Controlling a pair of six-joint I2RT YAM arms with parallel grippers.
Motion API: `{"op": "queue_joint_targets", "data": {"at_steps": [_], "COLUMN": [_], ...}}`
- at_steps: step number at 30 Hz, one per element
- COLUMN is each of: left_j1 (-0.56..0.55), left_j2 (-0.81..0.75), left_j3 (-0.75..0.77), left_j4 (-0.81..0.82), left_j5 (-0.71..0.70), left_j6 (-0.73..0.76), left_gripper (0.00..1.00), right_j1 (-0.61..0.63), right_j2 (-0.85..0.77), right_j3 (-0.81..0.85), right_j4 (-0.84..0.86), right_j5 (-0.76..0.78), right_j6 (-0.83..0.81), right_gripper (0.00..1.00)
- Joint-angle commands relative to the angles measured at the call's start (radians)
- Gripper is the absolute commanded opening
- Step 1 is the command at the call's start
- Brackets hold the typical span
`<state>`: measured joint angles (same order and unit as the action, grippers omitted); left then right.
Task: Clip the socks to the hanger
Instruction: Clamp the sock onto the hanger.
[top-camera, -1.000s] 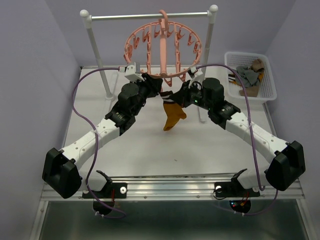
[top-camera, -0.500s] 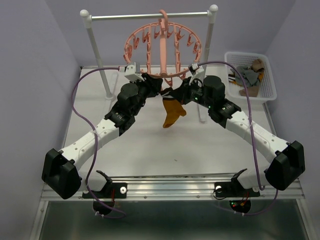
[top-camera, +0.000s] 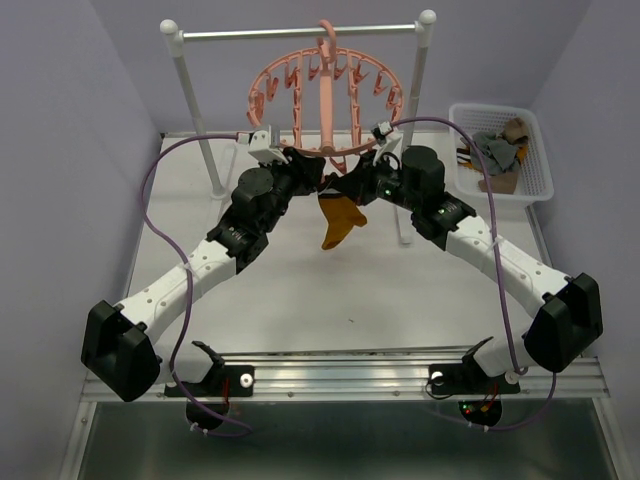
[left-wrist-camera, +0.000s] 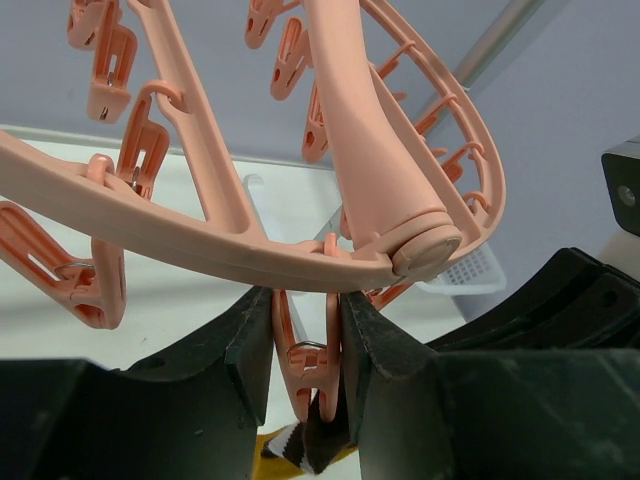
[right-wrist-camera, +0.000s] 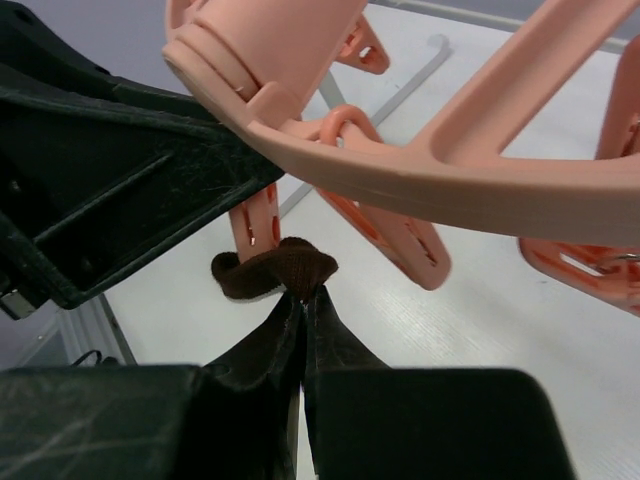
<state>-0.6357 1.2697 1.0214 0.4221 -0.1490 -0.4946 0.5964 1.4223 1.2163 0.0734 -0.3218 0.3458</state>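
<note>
Both arms reach from the near edge and meet under the hanger (top-camera: 262, 85). The right gripper (right-wrist-camera: 303, 312) is pinched tight on the dark cuff of a mustard sock (top-camera: 338, 222), holding it up to a clip (left-wrist-camera: 302, 375). The left gripper (left-wrist-camera: 306, 335) is narrowly parted, with its fingers pressed against that clip's two sides, probably to spread it for the cuff. The rail (top-camera: 300, 33) carries the hanger along the far edge. More socks (top-camera: 495, 148) wait in the basket (top-camera: 470, 108) at the far right corner.

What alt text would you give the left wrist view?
The left gripper pinches a dangling clip under the ring of the salmon-pink hanger, with the dark cuff of a sock just below the clip.
</note>
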Motion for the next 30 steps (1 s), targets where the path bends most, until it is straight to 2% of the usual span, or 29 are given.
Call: {"op": "queue_joint_targets", "data": {"at_steps": [1, 7, 15, 25, 30], "left_j1": [-0.004, -0.002, -0.002, -0.002, -0.004], "left_j2": [-0.033, -0.032, -0.047, -0.069, -0.079], "left_j3": [-0.009, -0.017, -0.041, -0.053, -0.052], "left_j4": [0.083, 0.096, 0.13, 0.132, 0.132], "left_j5": [-0.029, -0.041, 0.031, 0.028, 0.015], "left_j6": [0.016, 0.03, 0.05, 0.048, 0.053], "left_gripper": [0.0, 0.0, 0.0, 0.0, 0.1], "right_j1": [0.006, 0.016, 0.016, 0.016, 0.016], "right_j2": [0.001, -0.013, 0.013, 0.032, 0.018], "right_j3": [0.057, 0.057, 0.088, 0.106, 0.089], "right_j4": [0.078, 0.078, 0.043, 0.017, 0.016], "right_j5": [-0.111, -0.123, -0.027, 0.015, 0.003], "right_j6": [0.051, 0.09, 0.111, 0.091, 0.09], "right_gripper": [0.01, 0.01, 0.01, 0.01, 0.01]}}
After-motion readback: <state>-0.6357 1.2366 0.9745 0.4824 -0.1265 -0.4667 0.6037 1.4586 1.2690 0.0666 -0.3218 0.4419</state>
